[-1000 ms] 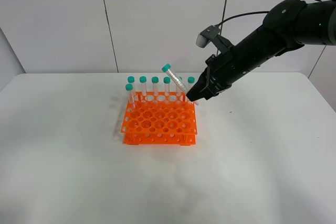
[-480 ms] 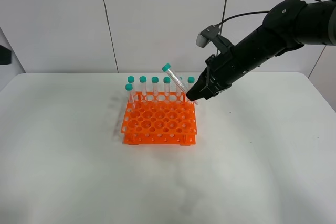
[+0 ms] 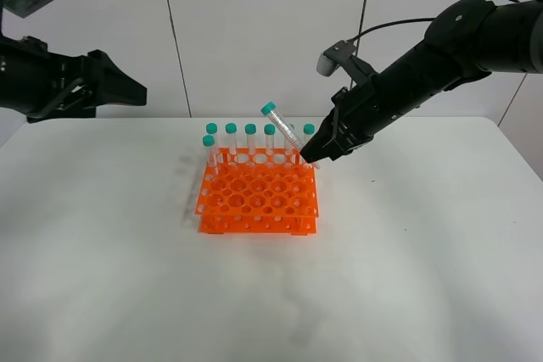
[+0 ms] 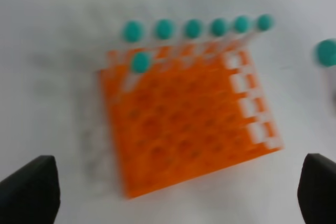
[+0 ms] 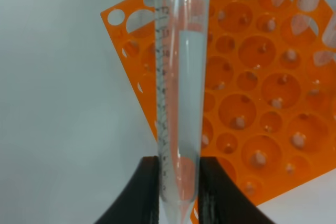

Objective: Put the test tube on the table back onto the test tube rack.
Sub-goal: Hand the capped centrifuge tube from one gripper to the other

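Left gripper (image 3: 123,95) hovers high, jaws spread wide; right gripper (image 3: 312,155) angles downward, jaws pinched together.

laboratory bench setting: orange test tube rack (image 3: 258,194) of teal-capped tubes (image 3: 250,142) on white table (image 3: 110,260), pale panelled wall (image 3: 254,31).

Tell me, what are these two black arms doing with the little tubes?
The right arm has its jaws shut on the pointed end of a teal-capped test tube, holding it tilted by the far right corner of the orange rack. Seven other tubes stand in the rack. The left arm hovers off to the side, jaws open and empty.
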Controlling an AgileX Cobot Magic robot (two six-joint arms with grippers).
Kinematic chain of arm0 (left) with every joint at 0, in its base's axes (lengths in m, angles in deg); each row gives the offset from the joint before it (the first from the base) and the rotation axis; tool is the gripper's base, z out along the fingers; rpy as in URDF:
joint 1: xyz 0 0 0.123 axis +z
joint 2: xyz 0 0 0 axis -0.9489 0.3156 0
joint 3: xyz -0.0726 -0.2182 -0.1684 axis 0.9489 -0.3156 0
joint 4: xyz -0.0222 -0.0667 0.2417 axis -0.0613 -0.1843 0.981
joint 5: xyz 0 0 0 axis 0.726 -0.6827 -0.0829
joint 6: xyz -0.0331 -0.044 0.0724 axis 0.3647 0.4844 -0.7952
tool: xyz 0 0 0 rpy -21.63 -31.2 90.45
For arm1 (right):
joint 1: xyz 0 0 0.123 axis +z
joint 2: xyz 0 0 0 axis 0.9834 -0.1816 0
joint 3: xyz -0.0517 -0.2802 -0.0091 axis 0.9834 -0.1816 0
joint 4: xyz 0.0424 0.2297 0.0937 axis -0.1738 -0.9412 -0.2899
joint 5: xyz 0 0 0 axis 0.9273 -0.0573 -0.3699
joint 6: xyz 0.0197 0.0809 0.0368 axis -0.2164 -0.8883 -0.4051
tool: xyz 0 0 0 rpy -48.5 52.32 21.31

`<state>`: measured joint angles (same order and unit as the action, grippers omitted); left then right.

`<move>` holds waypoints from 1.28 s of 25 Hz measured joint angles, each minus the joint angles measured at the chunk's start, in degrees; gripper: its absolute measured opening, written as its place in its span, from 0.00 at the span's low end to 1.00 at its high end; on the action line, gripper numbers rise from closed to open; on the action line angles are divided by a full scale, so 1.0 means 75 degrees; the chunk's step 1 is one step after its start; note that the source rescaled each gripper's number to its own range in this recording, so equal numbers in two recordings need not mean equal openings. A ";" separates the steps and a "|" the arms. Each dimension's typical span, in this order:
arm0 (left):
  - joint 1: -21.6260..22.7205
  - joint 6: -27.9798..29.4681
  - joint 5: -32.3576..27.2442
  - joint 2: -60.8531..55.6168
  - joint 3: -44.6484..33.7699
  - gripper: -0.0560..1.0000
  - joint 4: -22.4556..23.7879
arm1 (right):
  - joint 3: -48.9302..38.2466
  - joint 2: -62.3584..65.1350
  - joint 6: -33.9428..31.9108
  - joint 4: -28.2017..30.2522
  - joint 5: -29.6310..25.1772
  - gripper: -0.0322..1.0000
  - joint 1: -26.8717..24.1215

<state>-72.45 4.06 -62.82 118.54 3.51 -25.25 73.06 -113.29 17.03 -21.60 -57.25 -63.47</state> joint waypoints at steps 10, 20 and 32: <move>0.0000 -0.3102 -0.1187 0.1870 0.0006 1.00 -0.4628 | 0.0000 0.0000 0.0162 0.0066 0.0442 0.03 0.0532; -0.0728 -0.4014 -0.1472 0.2728 0.0006 1.00 -0.5919 | 0.0000 0.0000 0.0162 0.0081 0.0443 0.03 0.0532; -0.1541 -0.4794 -0.0803 0.2832 0.0006 1.00 -0.6404 | 0.0000 0.0000 0.0141 0.0086 0.0443 0.03 0.0532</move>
<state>-84.00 -31.89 -68.84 139.78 3.56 -73.28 73.06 -113.29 18.09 -20.96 -53.92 -59.48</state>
